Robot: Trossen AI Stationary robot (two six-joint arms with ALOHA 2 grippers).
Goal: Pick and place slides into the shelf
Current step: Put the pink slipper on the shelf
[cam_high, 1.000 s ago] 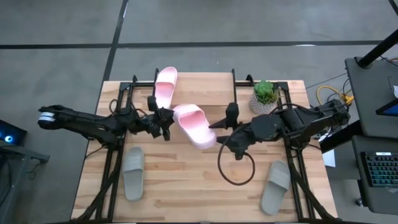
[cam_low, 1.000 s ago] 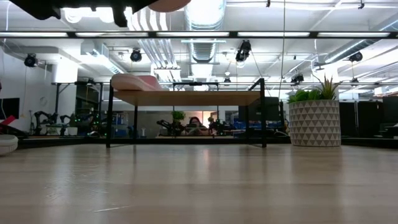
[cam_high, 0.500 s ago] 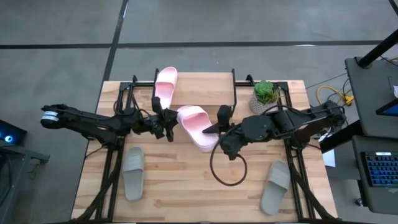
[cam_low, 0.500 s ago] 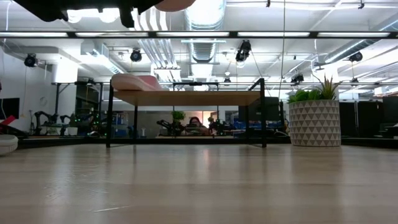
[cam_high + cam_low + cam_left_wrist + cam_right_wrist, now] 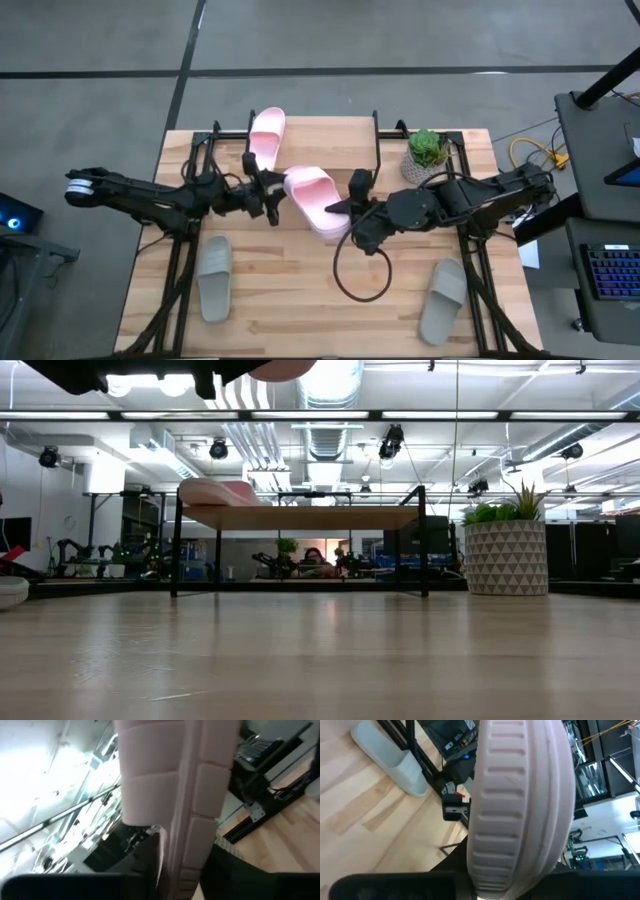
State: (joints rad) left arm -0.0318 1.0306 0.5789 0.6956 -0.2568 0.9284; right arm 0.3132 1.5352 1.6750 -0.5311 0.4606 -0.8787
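Observation:
A light pink slide point(image 5: 318, 200) hangs in the air over the table's middle, between my two grippers. My left gripper point(image 5: 277, 198) is shut on its left end and my right gripper point(image 5: 343, 212) on its right end. In the low view only the slide's underside point(image 5: 285, 367) shows, at the top edge. The other pink slide point(image 5: 266, 137) lies flat on the left end of the shelf point(image 5: 330, 135). Both grey slides lie flat on the tabletop, one near left point(image 5: 213, 277) and one near right point(image 5: 443, 298). My left gripper pinches the pink slide's sole edge point(image 5: 182, 855) between its two fingers, coming roughly level from the table's left. The slide is lifted clear of the table and lies roughly flat in that hold. My right gripper has the slide's rounded right end point(image 5: 512, 870) between its two fingers, coming from the table's right and slanting a little down. The ribbed sole rim faces its wrist camera, and the place of contact is hidden behind the slide itself.
A potted plant point(image 5: 427, 155) in a patterned pot stands beside the shelf's right end. A black cable loop point(image 5: 360, 270) hangs under my right arm. The shelf's plank to the right of the pink slide is bare wood.
My right gripper has moved toward the table's left and slightly down, closing in on the pink slide's right end and taking hold of it. The slide has stayed in the air in about the same place, and the cable loop has swung left with the arm.

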